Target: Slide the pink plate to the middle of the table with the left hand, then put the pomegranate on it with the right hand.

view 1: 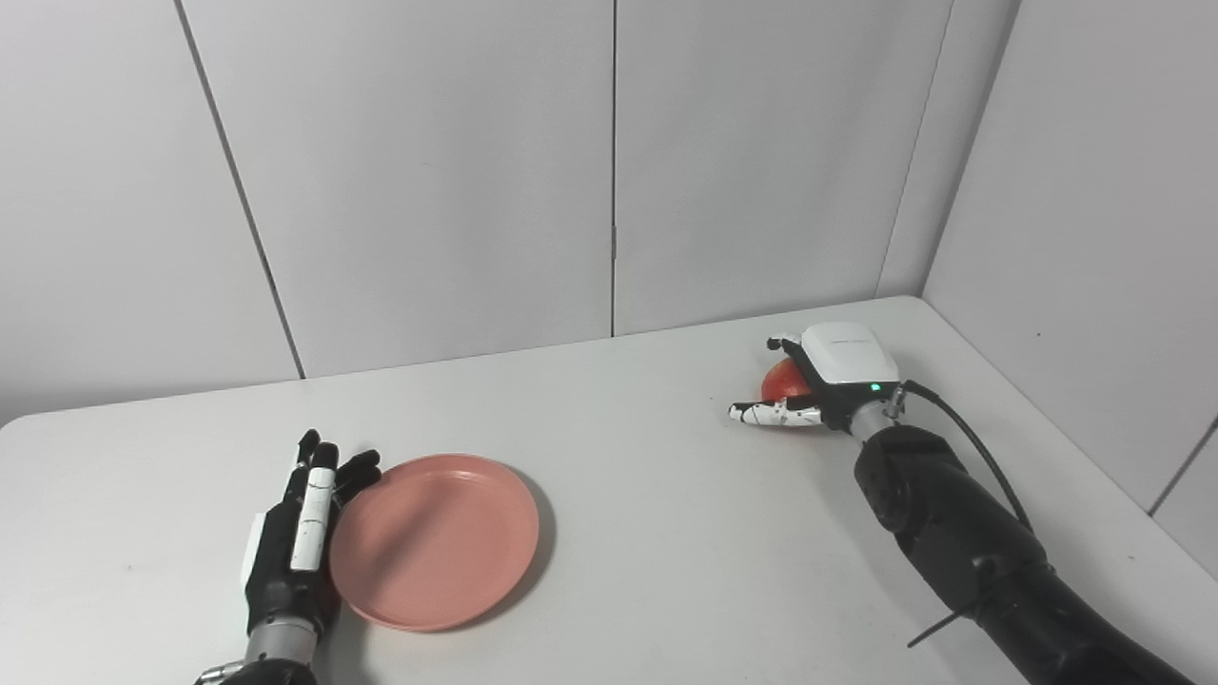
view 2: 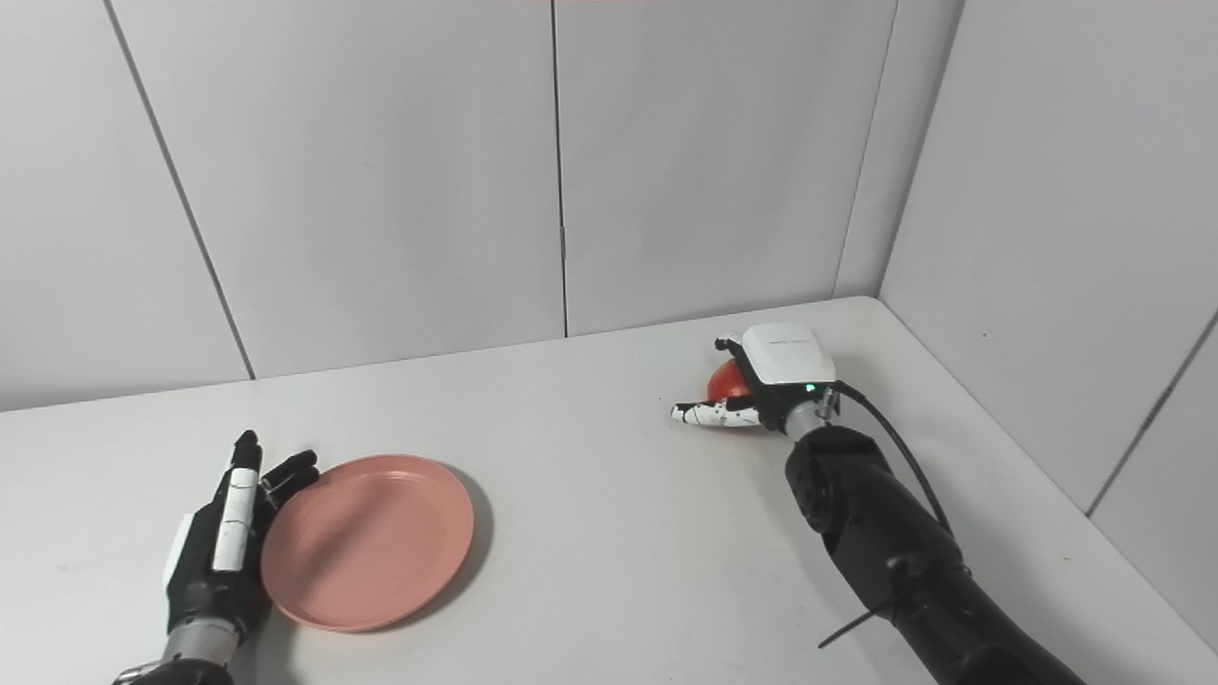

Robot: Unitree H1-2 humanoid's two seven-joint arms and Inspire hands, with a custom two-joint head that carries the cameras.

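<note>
Pomegranate (view 1: pixel 782 380) sits far back on the right of the surface (view 1: pixel 666 533), red and round, mostly hidden under the right robot hand (view 1: pixel 809 385). That hand curls over it, but I cannot tell if it grips yet. The pink plate (view 1: pixel 435 540) lies left of the middle, flat and smooth.

From the right eye, the left robot hand (view 2: pixel 221 552) stands on its side with fingers apart, touching the plate's left edge. The push looks unfinished; next, slide the plate right.
</note>
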